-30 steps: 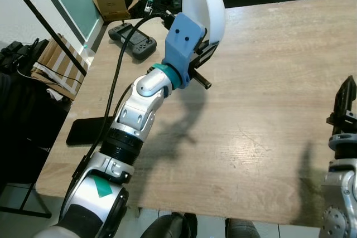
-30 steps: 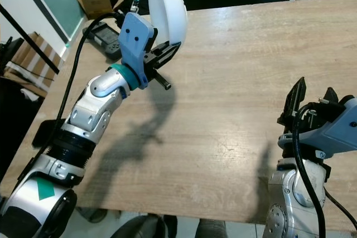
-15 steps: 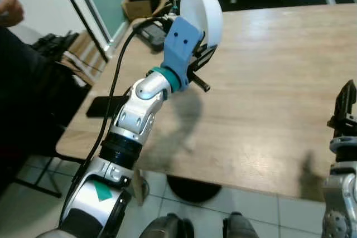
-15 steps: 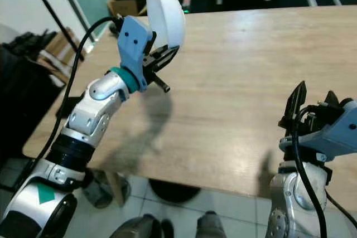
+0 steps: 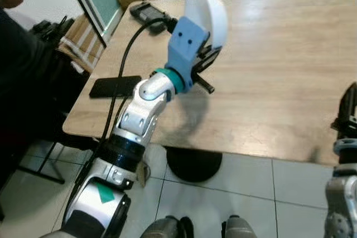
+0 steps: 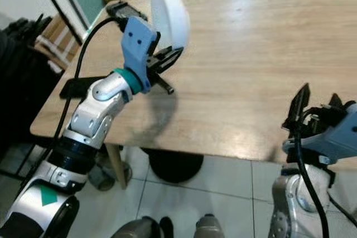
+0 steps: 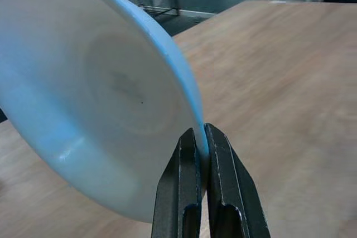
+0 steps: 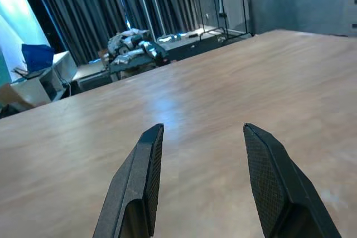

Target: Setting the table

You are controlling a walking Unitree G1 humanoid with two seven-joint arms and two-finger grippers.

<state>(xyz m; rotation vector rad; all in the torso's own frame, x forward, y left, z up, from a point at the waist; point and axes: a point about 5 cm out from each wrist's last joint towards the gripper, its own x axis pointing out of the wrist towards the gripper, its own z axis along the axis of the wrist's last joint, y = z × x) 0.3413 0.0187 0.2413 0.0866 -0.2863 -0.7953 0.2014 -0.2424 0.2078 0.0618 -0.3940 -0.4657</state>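
A white bowl (image 5: 209, 12) is held on edge above the left part of the wooden table (image 5: 290, 59). My left gripper (image 7: 201, 154) is shut on its rim, the thin rim pinched between the two black fingers (image 7: 181, 193). The bowl's hollow side (image 7: 100, 98) faces the wrist camera. My right gripper (image 8: 203, 154) hovers open and empty just above the table's front edge at the right (image 6: 315, 118).
A black phone (image 5: 114, 86) lies at the table's left front corner. A game controller (image 5: 146, 10) and cable lie at the far left edge. A person's dark sleeve (image 5: 28, 71) is at the left. Tiled floor (image 5: 234, 193) and a round black object (image 5: 193, 164) lie below.
The whole picture has shifted: the camera has backed away, so the table's front edge and floor now show. The left gripper still holds the bowl the same way; the right stays open.
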